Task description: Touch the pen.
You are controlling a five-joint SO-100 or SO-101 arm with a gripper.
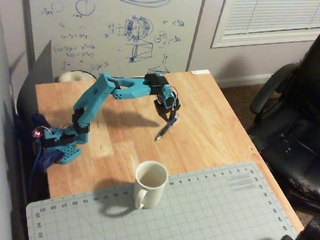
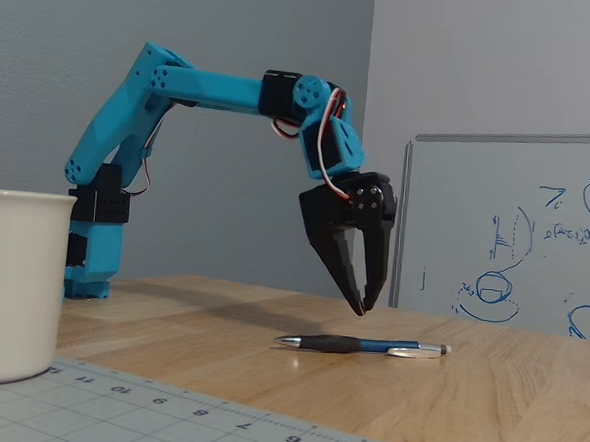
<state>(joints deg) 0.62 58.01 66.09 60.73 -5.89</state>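
Observation:
The dark blue pen (image 1: pixel 165 127) with a silvery tip lies flat on the wooden table (image 1: pixel 219 123), pointing toward the mug. It also shows in the low fixed view (image 2: pixel 363 345), lying sideways. My blue arm reaches out over it, and the black gripper (image 1: pixel 169 117) points down with its fingertips together and holds nothing. In the low fixed view the gripper (image 2: pixel 362 308) hangs a little above the pen's middle, with a small gap of air between tips and pen.
A white mug (image 1: pixel 150 183) stands on the edge of a grey cutting mat (image 1: pixel 214 210), nearer the camera than the pen; it shows at the left of the low view (image 2: pixel 11 284). A whiteboard (image 1: pixel 117 25) stands behind the table. A black office chair (image 1: pixel 301 123) is at the right.

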